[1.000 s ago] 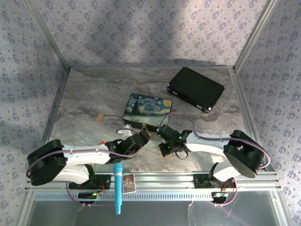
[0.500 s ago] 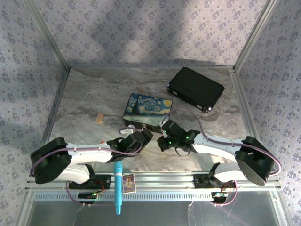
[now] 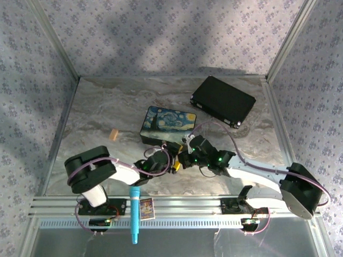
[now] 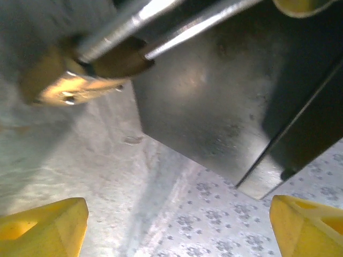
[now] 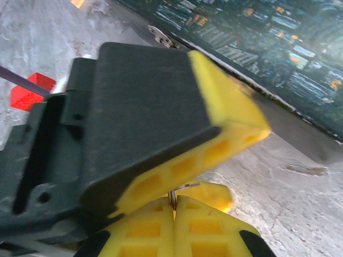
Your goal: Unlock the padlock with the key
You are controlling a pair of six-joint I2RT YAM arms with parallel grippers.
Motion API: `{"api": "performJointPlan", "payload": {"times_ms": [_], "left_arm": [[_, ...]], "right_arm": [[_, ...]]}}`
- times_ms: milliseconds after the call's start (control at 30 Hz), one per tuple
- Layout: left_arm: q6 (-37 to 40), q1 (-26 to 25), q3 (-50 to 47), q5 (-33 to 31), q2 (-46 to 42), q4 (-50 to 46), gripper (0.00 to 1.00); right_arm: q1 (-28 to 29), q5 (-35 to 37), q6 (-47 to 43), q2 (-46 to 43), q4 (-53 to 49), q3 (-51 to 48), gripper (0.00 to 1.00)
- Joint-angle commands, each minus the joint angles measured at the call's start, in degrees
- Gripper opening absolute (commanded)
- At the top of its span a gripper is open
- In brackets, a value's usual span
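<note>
The brass padlock (image 4: 69,83) sits at the upper left of the left wrist view, blurred, its silvery shackle (image 4: 126,24) running up to the right beside the dark side of the Starry Night box (image 3: 169,125). My left gripper (image 4: 177,227) is open, its yellow fingertips (image 4: 43,227) wide apart short of the padlock, with nothing between them. My right gripper (image 5: 175,206) is shut on the key (image 5: 173,197), a thin metal sliver pinched between its pads. In the top view both grippers, left (image 3: 170,159) and right (image 3: 183,159), meet just in front of the box.
One black and yellow finger of the left gripper (image 5: 161,123) looms right in front of the right wrist camera. A black case (image 3: 222,100) lies at the back right, a tan block (image 3: 113,135) at the left, a red block (image 5: 29,91) near the grippers. A blue pen (image 3: 134,214) rests on the front rail.
The left arm has stretched rightward and its jaws have opened wider. The right arm has reached further left, so both grippers now crowd together in front of the box.
</note>
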Motion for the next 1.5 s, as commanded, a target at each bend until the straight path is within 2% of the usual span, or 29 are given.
{"api": "performJointPlan", "payload": {"times_ms": [0,100,300,733,1000,1233,1333,1367,1467], "left_arm": [[-3.31,-0.99,1.38,0.57,1.73,8.18,0.88],[-2.76,-1.45,0.94,-1.28,0.35,7.57,0.81],[-1.25,-0.86,-1.13,-4.05,-6.31,-0.15,0.54],[0.84,-0.22,-1.57,-3.59,-10.51,-6.37,0.28],[5.37,0.56,-1.32,-4.95,-15.27,-12.23,0.02],[11.66,1.0,0.19,-4.83,-19.04,-17.3,0.0],[19.33,1.45,0.13,-6.19,-21.27,-15.43,0.0],[23.95,1.77,0.59,-6.63,-22.68,-15.61,0.0],[38.28,2.63,2.5,-7.71,-27.83,-16.76,0.0]], "right_arm": [[0.05,-1.75,1.96,-0.95,3.67,-1.93,0.0],[0.05,-1.9,2.76,-1.77,5.09,-3.01,0.0],[-0.2,-1.54,3.16,-4.74,3.75,-4.39,0.0],[-1.18,-2.85,3.02,-7.45,2.75,-6.07,0.0],[-1.71,-3.51,2.46,-8.12,2.48,-6.79,0.0],[-2.85,-5.13,2.76,-8.08,4.66,-7.37,0.01],[-4.55,-8.99,5.72,-9.75,7.69,-7.54,0.77],[-5.37,-9.79,7.22,-11.13,9.51,-7.92,0.97],[-10.11,-15.31,12.51,-14.43,18.34,-9.52,0.99]]}}
